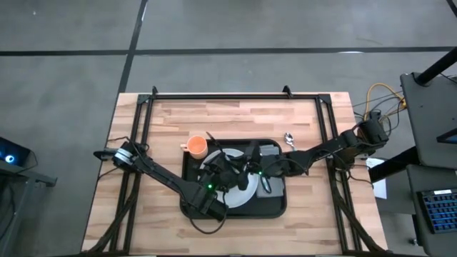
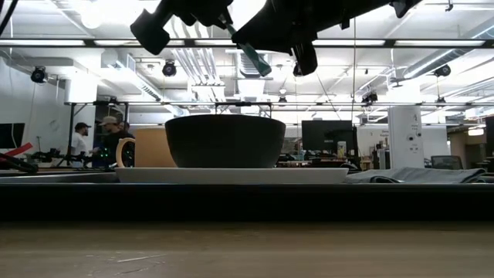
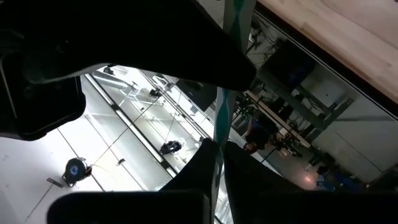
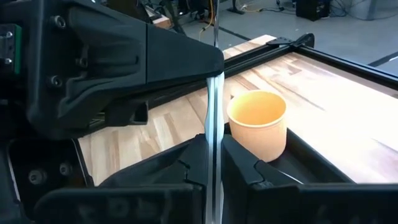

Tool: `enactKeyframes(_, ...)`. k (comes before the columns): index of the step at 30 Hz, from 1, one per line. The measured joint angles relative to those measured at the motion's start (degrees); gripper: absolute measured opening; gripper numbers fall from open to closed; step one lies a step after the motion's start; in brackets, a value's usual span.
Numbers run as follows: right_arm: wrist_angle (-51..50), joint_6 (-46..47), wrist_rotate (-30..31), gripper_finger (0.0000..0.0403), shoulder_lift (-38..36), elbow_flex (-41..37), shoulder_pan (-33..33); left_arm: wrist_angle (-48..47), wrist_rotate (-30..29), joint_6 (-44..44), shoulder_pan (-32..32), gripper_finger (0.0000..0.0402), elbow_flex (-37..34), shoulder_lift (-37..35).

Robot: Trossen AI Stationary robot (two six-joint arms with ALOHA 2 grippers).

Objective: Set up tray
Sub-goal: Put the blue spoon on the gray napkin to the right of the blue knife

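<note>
A pale wooden table [image 1: 235,118] with a black frame around its edge stands on a grey floor, and beyond it an open workshop with ceiling lights stretches away, where people [image 2: 99,139] stand at benches far behind. The tray [image 1: 278,207], black with a raised rim, lies on the near half of the table, about midway across. On the tray rests a white plate [image 2: 231,175] with a dark bowl [image 2: 225,141] on it, and a grey napkin [image 1: 270,150] lies in the tray's far right corner. An orange cup [image 1: 197,146] stands at the tray's far left corner. A spoon [image 1: 290,139] lies on the bare wood just beyond the tray's far right corner.

Both arms reach in over the tray and meet above the bowl. The left gripper [image 3: 216,149] has its fingers pressed together on a thin teal-handled utensil [image 4: 214,99]. The right gripper [image 4: 213,146] pinches the same utensil from the other side, its fingers tight against the slender handle. The utensil hangs between them, clear of the bowl.
</note>
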Motion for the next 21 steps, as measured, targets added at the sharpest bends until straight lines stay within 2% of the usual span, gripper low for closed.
enactKeyframes(3,0.2,0.6,-0.1,0.0014,0.0,0.0,0.2,0.0,0.0,-0.2,0.0,0.0014,0.0,0.0)
enactKeyframes(7,0.2,1.5,0.4,0.0013,-0.7,0.0,1.2,0.5,-0.2,-5.1,-0.2,0.0036,0.2,-0.5)
enactKeyframes(12,-0.8,0.8,6.0,0.0012,-4.0,-0.7,2.4,-0.1,0.1,-12.6,-0.6,0.0074,0.2,-3.3)
enactKeyframes(17,-1.4,0.1,8.9,0.0012,-7.3,-0.9,3.1,-0.3,1.3,-22.1,-0.6,0.0122,-0.1,-6.8)
enactKeyframes(21,-7.9,3.7,13.8,0.0012,-10.6,-1.2,4.5,-1.4,1.3,-30.1,-0.8,0.015,-0.4,-9.0)
